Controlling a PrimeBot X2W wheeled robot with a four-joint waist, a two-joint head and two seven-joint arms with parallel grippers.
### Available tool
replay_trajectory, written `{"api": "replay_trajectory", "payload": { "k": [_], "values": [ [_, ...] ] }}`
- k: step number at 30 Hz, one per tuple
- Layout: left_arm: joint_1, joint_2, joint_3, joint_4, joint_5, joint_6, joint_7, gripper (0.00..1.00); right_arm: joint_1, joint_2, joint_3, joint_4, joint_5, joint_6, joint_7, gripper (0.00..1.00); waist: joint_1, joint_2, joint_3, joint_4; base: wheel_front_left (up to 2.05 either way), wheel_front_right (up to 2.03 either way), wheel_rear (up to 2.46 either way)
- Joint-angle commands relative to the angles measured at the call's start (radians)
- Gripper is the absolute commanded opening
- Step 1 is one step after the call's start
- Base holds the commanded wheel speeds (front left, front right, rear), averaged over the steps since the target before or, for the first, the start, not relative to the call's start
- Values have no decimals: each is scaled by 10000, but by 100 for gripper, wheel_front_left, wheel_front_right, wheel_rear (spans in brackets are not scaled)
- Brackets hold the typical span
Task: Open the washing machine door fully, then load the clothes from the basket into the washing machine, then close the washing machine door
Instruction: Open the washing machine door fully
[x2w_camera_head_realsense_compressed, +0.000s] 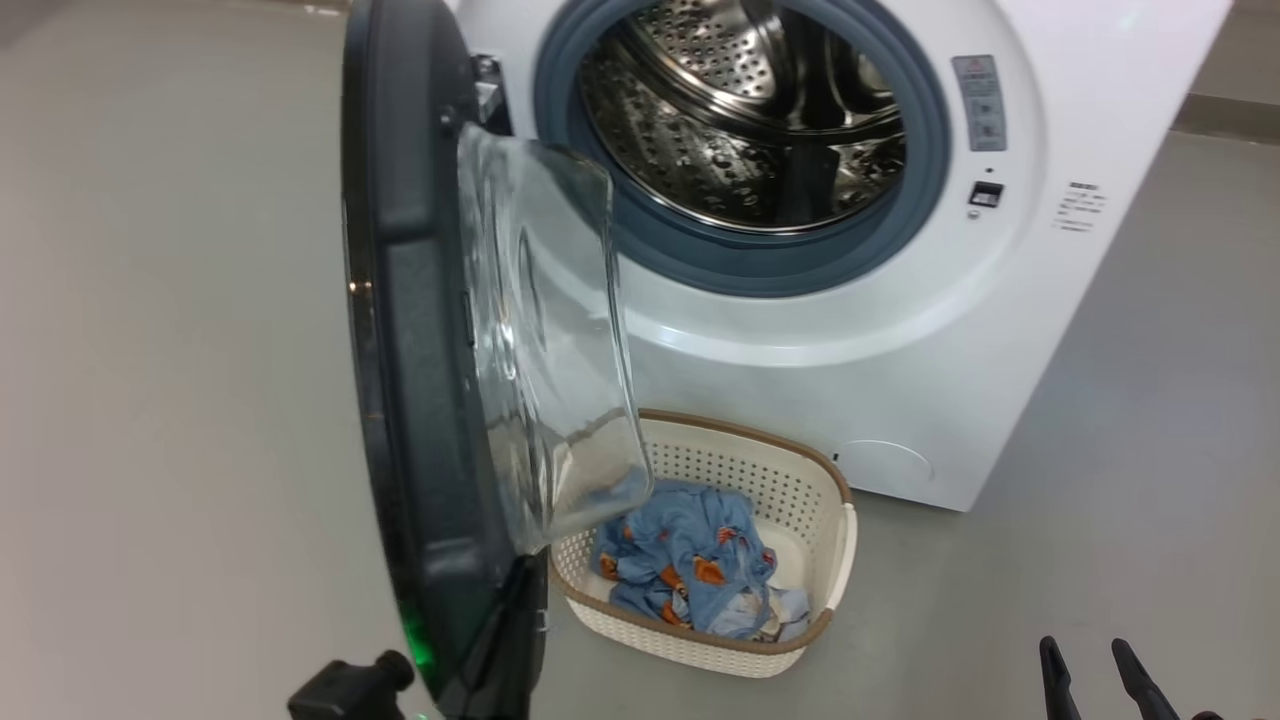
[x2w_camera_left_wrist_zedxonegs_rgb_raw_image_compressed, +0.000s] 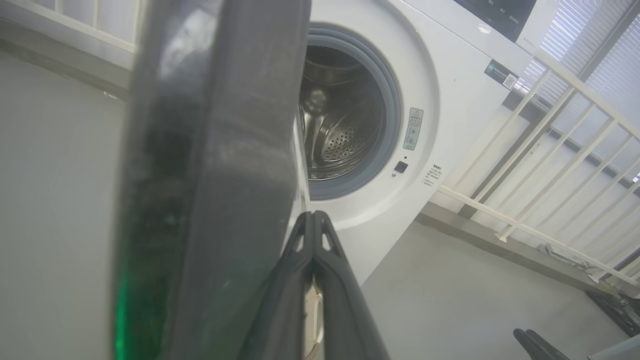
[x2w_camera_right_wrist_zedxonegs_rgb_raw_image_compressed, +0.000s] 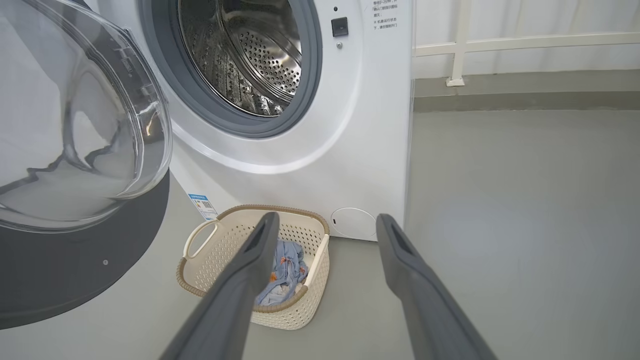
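The round black door (x2w_camera_head_realsense_compressed: 420, 330) is standing wide open, hinged at the left of the white washing machine (x2w_camera_head_realsense_compressed: 900, 330), its clear glass bowl bulging toward the empty steel drum. The cream basket (x2w_camera_head_realsense_compressed: 800, 480) is sitting on the floor just in front of the washing machine, holding crumpled light blue clothes (x2w_camera_head_realsense_compressed: 690, 560).

Basket (x2w_camera_head_realsense_compressed: 790, 485) partly behind door (x2w_camera_head_realsense_compressed: 420, 350)

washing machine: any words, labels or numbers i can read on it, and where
No text on the washing machine can be quoted with confidence.
Grey sticker right of the drum opening: too small to read.
Printed lines further right: Chinese characters, too blurred to quote.
Blue label low on the front: too small.
Black label with a square code, near the top: unreadable.
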Motion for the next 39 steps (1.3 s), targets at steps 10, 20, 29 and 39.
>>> {"api": "replay_trajectory", "payload": {
  "k": [10, 20, 29, 39],
  "values": [
    [-805, 163, 1662, 507, -146, 504, -761, 0, -145, -157, 314, -188, 2, 63, -120, 100, 0, 0, 163, 770, 0, 0, 0],
    [-1499, 365, 3071, 1457, -187, 555, -1052, 0, -219, -295, 421, -193, -7, 63, -120, 100, 0, 0, 407, 926, 0, 0, 0],
    [-2352, 314, 5085, 2185, 343, 416, -1096, 0, -293, -501, 497, -178, -27, 63, -120, 100, 0, 0, 719, 779, 0, 0, 0],
    [-3525, 104, 7156, 3588, 1444, -405, -1099, 0, -427, -623, 545, -127, -35, 63, -120, 100, 0, 0, 956, 616, 0, 0, 0]
  ]
}}
